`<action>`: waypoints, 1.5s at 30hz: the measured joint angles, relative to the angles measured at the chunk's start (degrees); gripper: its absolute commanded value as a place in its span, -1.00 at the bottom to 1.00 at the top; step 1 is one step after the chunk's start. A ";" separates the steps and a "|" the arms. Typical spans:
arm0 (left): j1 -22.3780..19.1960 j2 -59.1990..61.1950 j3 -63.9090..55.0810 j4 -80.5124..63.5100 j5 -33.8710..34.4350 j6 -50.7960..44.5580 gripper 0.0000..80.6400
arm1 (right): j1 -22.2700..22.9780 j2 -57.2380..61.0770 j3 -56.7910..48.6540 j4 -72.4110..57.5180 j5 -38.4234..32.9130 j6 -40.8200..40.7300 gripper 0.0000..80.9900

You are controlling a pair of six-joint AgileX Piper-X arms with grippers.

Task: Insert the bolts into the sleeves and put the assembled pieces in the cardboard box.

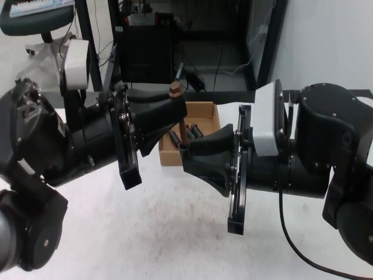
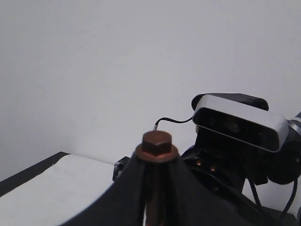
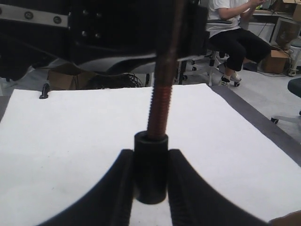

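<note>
Left hand was closed on the bolt, clamping the shank just under the head. Bolt upright, head up. Right hand was closed on the sleeve, held upright directly below. The bolt's tip sat in the sleeve's mouth; depth of entry could not be told. Both parts hung above the counter, on the near side of the box. A few dark pieces lay inside the box.

Risks from here (judgement):
- Any tilt between the two hands could jam the tip against the sleeve's rim. Pushing on would then slide the bolt through the left fingers or lever the sleeve out of the right.
- The grip on the bolt is high and its lower length is free, so a small wrist error would show large at the tip.
- If the left hand lets go before the bolt is well seated, the bolt may topple out.
- The hands were close together; a collision is possible when they part or turn toward the box.

Materials:
- Bolt: copper-brown metal, hexagonal head over a flange. Shank smooth above, finely threaded toward the tip.
- Sleeve: matte black, a short plain cylinder with an open top.
- Fingers: black, curved, smooth.
- Counter: white, flat, faintly smudged.
- Box: brown cardboard, open-topped.
</note>
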 measured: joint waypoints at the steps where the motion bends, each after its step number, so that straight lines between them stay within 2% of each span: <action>1: 0.00 0.00 0.00 0.77 0.21 0.51 -0.99 | 0.00 0.00 0.00 -0.45 0.12 0.00 -0.98; 17: 0.00 0.00 -0.13 2.77 0.49 2.96 -0.96 | 0.00 0.00 0.00 -2.49 0.26 2.16 -0.98; 19: 0.00 0.00 -0.13 2.77 0.98 3.17 -0.80 | 0.00 0.00 0.00 -2.49 0.11 2.16 -0.98; 21: 0.00 0.00 -0.13 2.77 2.31 3.32 -0.55 | 0.00 0.00 0.00 -2.59 0.05 2.16 -0.98; 25: 0.00 0.00 -0.13 3.26 3.19 2.36 0.07 | 0.00 0.00 0.00 -3.54 0.09 2.16 -0.98; 27: 0.00 0.00 -0.13 3.25 3.42 1.57 0.18 | -0.22 0.00 0.00 -3.62 0.09 2.16 -0.98; 41: 0.35 0.00 -0.13 0.91 1.82 -0.42 0.17 | -0.44 0.00 0.00 -2.80 0.09 2.16 -0.98; 43: 1.15 -0.24 -0.13 -3.21 -0.28 -1.20 0.03 | -0.44 0.00 0.00 -1.14 0.54 2.16 -0.98; 45: 2.88 -1.64 -0.13 -9.86 -4.34 -3.92 -0.28 | -0.44 0.00 0.00 2.31 2.15 2.16 -0.98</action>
